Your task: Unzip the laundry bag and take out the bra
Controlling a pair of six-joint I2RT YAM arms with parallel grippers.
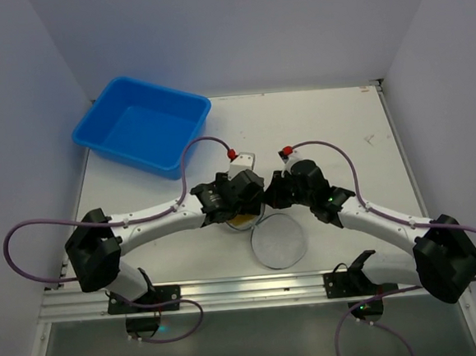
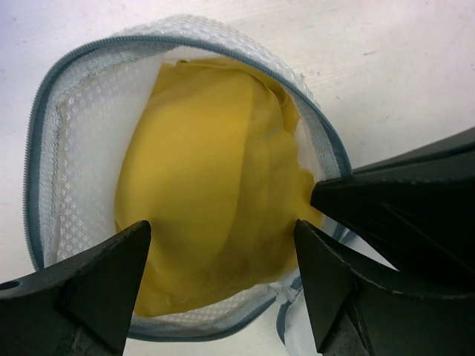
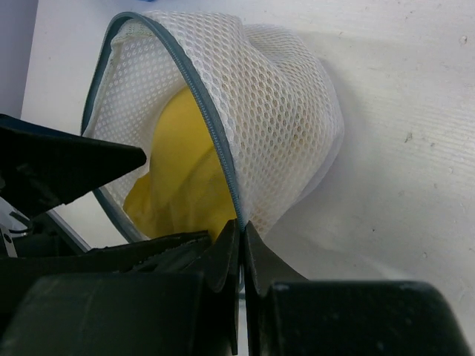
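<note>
So the small, soft mustard-yellow fabric bra (image 2: 208, 185) is sitting inside one dome half of the round, translucent white mesh laundry bag (image 2: 70, 185). That half is wide open, mouth facing my left wrist cam. The yellow fabric fills most of the dome, bunched a bit toward the right side. The grey-blue zip edge (image 3: 211, 133) runs round the opening.

From overhead, the bag's other half (image 1: 278, 242) lies flat on the white counter (image 1: 342, 137) as a pale disc. It's just beside the filled half and nearer my bases. The whole thing is around the middle of the counter, between my two wrists.

My left tool (image 2: 221, 236) is spread wide, one black finger on each side of the bra at the lower part of the opening. Can't tell if the pads actually touch the fabric or just hang over it.

My right tool (image 3: 239, 236) is clamped tight on the laundry bag: the zip edge goes straight in between the two fingers, with basically no gap between them. In the right wrist cam the dome sits tilted, its mouth turned to the left of that view with yellow showing inside. In the left wrist cam the right tool's tip comes in from the right, at the rim.

Off in the far left corner there's a blue rectangular plastic tub (image 1: 143, 124), well apart from the bag.
</note>
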